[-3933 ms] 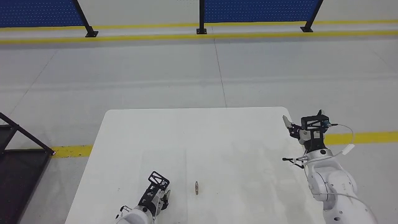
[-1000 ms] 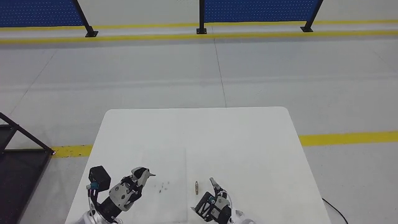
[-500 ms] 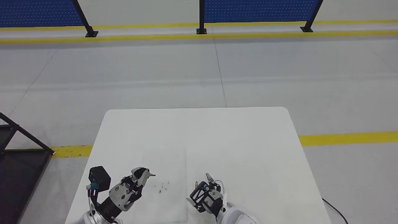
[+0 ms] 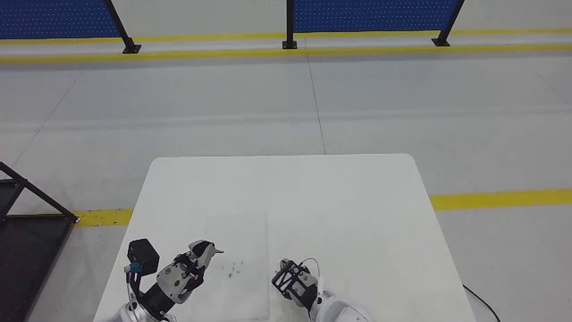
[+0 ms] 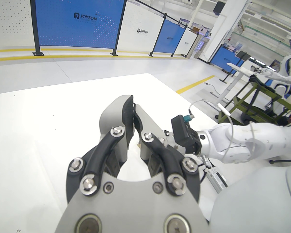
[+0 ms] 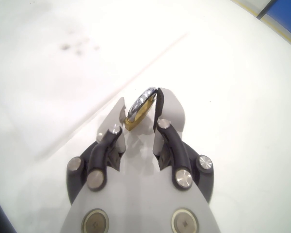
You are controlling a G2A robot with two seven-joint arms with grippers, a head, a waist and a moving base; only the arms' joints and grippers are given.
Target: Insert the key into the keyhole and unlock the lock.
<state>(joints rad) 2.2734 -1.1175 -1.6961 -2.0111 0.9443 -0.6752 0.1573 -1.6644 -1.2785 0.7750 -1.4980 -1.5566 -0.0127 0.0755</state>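
Padlock (image 6: 137, 117): one, with a brass body and a chrome shackle (image 6: 141, 98). It stands on edge on the white table (image 4: 357, 206), near the table's near edge and roughly midway along it. In the right wrist view it sits skewed between the fingers.

Right gripper (image 6: 140, 100): low over the table, closed around the padlock. One ribbed black pad (image 6: 160, 100) touches the top of the shackle. The tip of the other finger (image 6: 122, 112) meets a lower corner of the brass body. Top view puts this gripper (image 4: 286, 277) at the near edge, right of the table's centre line.

Left gripper (image 5: 133, 107): raised off the table, fingers clenched, ribbed pads meeting at the tips. Cannot tell whether anything is pinched between them. In the top view it (image 4: 207, 250) is at the near left of the table, tips angled toward the table's middle, well apart from the right gripper.

Count: two grippers, one padlock, one table.

Table surface: a small cluster of dark specks (image 4: 234, 268) lies between the two grippers, nearer the left one. The same cluster is blurred in the right wrist view (image 6: 70, 47). One faint straight line (image 6: 157, 54) runs across the tabletop and passes just beside the padlock.
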